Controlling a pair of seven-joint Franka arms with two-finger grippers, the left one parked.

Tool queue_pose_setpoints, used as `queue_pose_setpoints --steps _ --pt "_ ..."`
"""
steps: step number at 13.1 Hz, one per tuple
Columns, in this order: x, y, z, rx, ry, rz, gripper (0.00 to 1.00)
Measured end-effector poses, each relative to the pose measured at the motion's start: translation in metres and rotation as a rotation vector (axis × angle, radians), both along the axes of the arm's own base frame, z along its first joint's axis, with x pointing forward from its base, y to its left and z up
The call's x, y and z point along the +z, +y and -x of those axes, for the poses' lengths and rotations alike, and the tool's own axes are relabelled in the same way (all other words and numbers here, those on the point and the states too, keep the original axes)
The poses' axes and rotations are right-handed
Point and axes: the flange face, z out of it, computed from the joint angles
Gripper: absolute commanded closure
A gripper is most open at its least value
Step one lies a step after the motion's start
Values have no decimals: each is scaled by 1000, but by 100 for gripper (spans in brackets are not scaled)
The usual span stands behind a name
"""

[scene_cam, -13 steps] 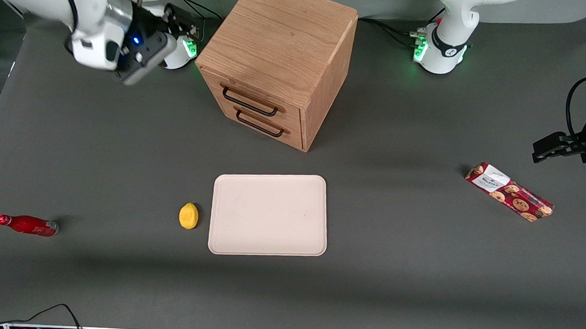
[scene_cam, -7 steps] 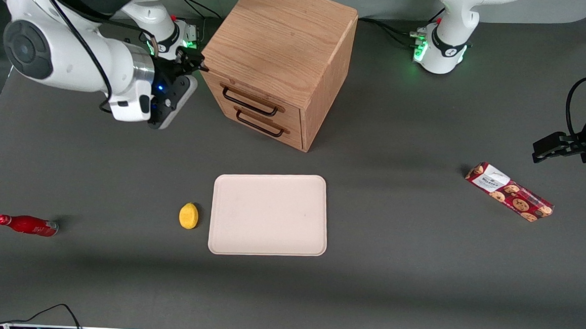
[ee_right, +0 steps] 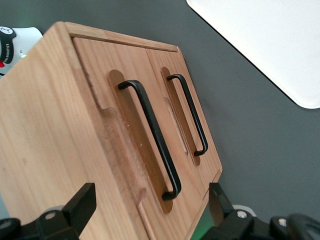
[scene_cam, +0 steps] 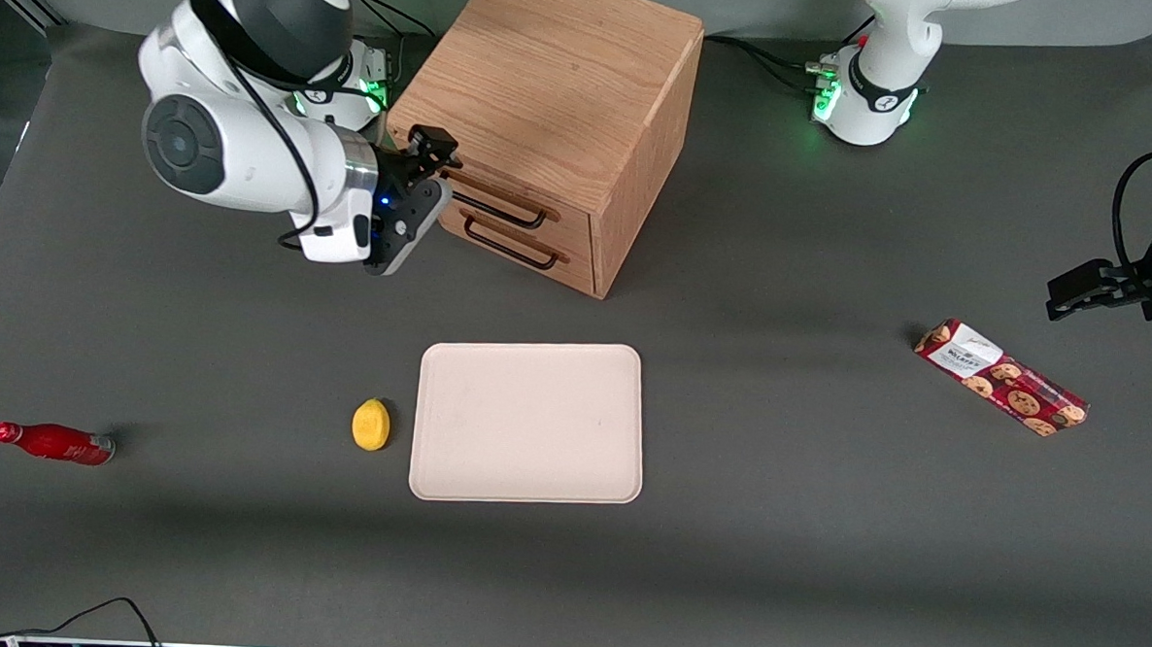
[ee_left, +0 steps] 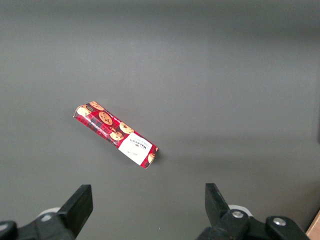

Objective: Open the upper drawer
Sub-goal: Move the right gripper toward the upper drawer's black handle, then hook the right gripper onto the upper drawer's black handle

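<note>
Oak cabinet (scene_cam: 547, 99) stands at the table's edge farthest from the front camera, and its upper drawer (ee_right: 125, 135) is shut flush, as is the bottom drawer (ee_right: 187, 110) below it. Each carries a thin black bar; the upper one's handle (ee_right: 152, 135) is the bar nearer the cabinet's top. The gripper (scene_cam: 437, 167) hangs just in front of the working arm's end of that handle, fingers (ee_right: 80, 207) spread wide and empty, not yet touching.

To do this step well, I judge it should slide along toward the middle of the handle, so the pull does not skew the drawer. The two bars sit close together, so the fingers must straddle only the upper one, one above and one below, slipping into the recess between bar and wood. Then close firmly and pull straight out along the drawer's travel, square to its face; an angled pull may jam it or drag the cabinet
</note>
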Motion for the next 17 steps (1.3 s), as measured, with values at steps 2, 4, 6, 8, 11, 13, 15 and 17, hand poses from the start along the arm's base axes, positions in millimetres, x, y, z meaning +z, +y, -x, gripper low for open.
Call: queue_pose_setpoints --steps 2,4,6,8,11,13,15,17 --pt "-11 2 3 -10 -11 2 0" --pt "-22 6 6 -16 -23 2 0" --pt "-36 12 12 -19 -34 5 0" --pt "-48 17 20 -18 -38 10 0" --pt "-57 18 26 -19 -52 19 0" --pt "-63 17 26 -20 -66 28 0" --pt "-69 17 27 -24 -74 32 0" --pt "-74 22 32 -17 -75 33 0"
